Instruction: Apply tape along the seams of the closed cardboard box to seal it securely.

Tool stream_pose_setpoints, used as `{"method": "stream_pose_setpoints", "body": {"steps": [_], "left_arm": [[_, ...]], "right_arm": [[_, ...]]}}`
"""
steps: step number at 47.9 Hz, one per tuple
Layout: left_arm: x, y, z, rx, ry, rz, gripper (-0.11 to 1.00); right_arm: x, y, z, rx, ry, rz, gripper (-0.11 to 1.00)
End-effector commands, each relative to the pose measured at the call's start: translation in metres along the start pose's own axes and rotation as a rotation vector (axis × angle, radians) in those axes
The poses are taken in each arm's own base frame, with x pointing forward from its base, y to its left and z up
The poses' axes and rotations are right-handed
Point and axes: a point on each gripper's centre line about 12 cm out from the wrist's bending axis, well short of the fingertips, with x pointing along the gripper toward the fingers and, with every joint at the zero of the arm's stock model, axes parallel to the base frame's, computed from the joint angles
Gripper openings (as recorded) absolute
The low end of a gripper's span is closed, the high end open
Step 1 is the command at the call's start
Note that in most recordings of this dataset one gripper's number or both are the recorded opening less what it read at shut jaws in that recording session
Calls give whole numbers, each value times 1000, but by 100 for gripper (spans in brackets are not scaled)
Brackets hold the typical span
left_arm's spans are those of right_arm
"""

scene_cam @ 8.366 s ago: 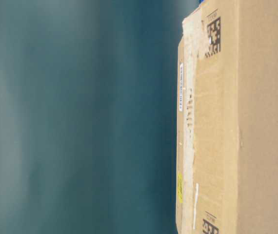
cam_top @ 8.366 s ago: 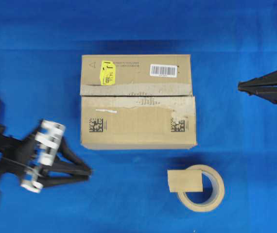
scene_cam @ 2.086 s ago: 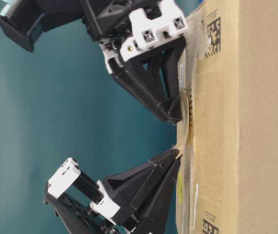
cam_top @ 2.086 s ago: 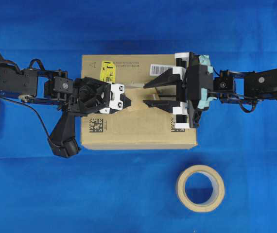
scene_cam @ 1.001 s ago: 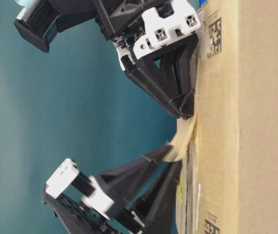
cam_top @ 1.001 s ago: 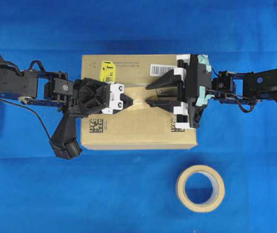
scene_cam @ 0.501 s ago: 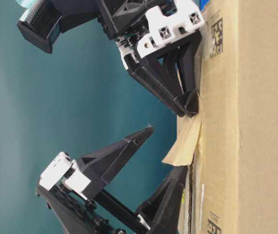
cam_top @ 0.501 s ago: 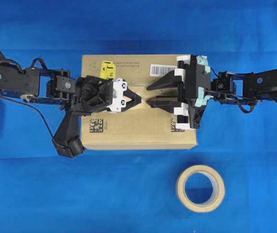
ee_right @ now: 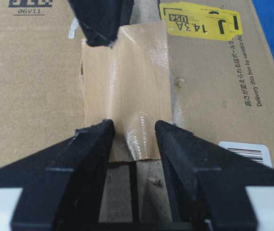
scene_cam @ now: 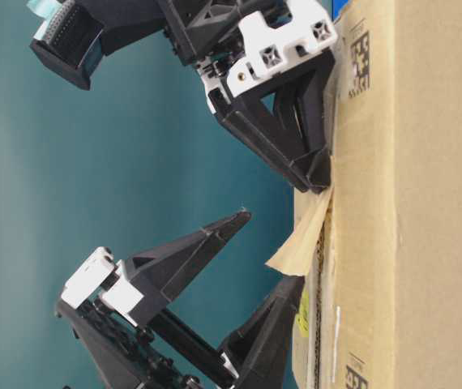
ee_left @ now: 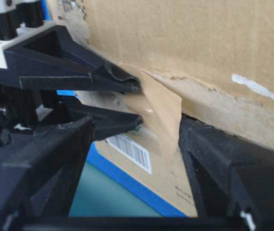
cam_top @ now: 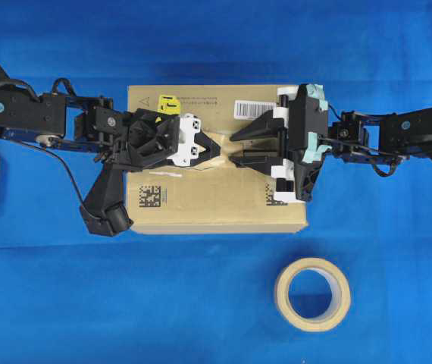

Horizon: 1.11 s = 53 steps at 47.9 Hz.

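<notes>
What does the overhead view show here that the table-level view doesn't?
Only overhead: the tape roll on the blue cloth, and the box's yellow sticker and barcode label face-on. Only table-level: the tape peeling up off the cardboard box at its free end. Both: the left gripper open and the right gripper at the tape.
</notes>
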Motion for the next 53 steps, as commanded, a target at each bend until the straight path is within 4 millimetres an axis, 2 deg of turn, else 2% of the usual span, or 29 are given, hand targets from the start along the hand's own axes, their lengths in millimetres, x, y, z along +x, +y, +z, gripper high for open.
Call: {"method": "stream_pose_setpoints", "body": {"steps": [1,9,31,38,44,53], "left_arm": [[-4,6,-5,-10,8,6,68],[-5,4,-5,-10,7,-1,68],[-9,-2,-4,-13,7,-4,68],[-15,1,-5,-26,15,32,68],[-26,11,-4,-100,24,124,67],[-41,19,1,-370,-3,285,67]], "right_arm": [[-1,0,6,6,-9,-1,43],[-1,0,3,18,12,-4,37],[-1,0,0,20,34,-5,39],[-1,0,2,21,31,-4,44],[-1,0,1,21,34,-4,49],[-1,0,2,21,34,-4,50]]}}
